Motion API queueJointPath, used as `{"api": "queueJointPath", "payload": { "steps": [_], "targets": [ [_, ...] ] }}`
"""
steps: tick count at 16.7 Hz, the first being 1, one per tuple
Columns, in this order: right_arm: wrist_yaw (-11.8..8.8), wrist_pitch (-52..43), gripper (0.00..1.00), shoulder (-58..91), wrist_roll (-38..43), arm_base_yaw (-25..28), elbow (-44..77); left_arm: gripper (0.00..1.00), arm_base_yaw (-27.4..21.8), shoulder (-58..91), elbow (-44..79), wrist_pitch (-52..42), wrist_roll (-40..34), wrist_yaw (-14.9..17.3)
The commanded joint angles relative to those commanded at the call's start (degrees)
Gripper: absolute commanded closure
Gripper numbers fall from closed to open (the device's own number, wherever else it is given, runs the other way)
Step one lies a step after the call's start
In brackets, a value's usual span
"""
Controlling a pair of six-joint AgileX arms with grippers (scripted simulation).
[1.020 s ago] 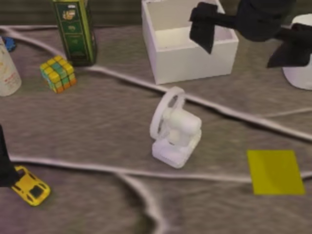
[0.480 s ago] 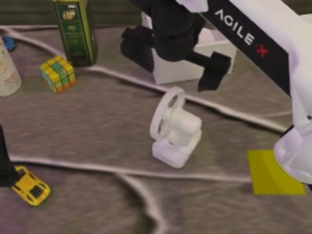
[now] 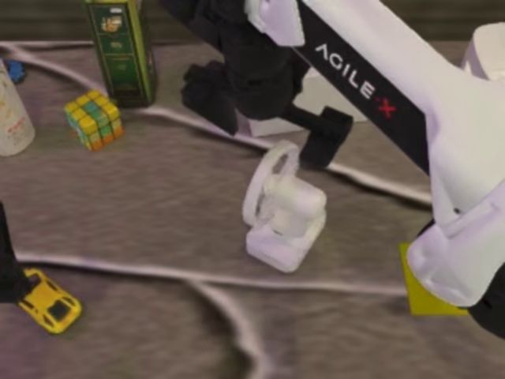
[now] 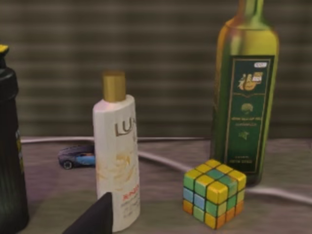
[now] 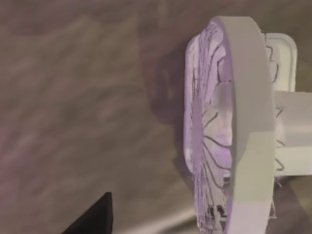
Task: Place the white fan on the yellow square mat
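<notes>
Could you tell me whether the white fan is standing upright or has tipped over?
Upright. The white fan rests on its blocky base on the table, ring guard vertical, with the open right gripper above it, not touching.

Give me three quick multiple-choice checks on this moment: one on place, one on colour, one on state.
1. Where is the right gripper?
A. Above the table just behind the white fan
B. Over the yellow toy car
C. On the yellow square mat

2. What colour is the tall bottle beside the puzzle cube?
A. Red
B. Green
C. Blue

3. How is the fan now?
A. Lifted in the gripper
B. Standing on the table, off the mat
C. Set on the mat

Answers: 1 A, its open black fingers straddle the space behind the fan's ring. 2 B, green body and label. 3 B, its base rests on the table left of the mat. The left gripper is parked by the table's left edge.
</notes>
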Motion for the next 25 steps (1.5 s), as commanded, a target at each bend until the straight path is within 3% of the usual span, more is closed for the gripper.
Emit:
{"api": "queueJointPath", "payload": {
  "steps": [6,14,20,25],
  "targets": [
    [-0.05,3.13,0.00,-1.41,-0.43,-0.42,-4.28,0.00,0.00,0.00,0.00,0.00,0.00,0.00],
    [-0.18,19.17,0.00,-9.29,-1.05,-0.99,-28.52,0.00,0.00,0.00,0.00,0.00,0.00,0.00],
    [-0.19,20.92,0.00,-9.95,-1.13,-1.04,-30.70,0.00,0.00,0.00,0.00,0.00,0.00,0.00],
    [-0.19,20.92,0.38,-9.95,-1.13,-1.04,-30.70,0.00,0.00,0.00,0.00,0.00,0.00,0.00]
  ]
}}
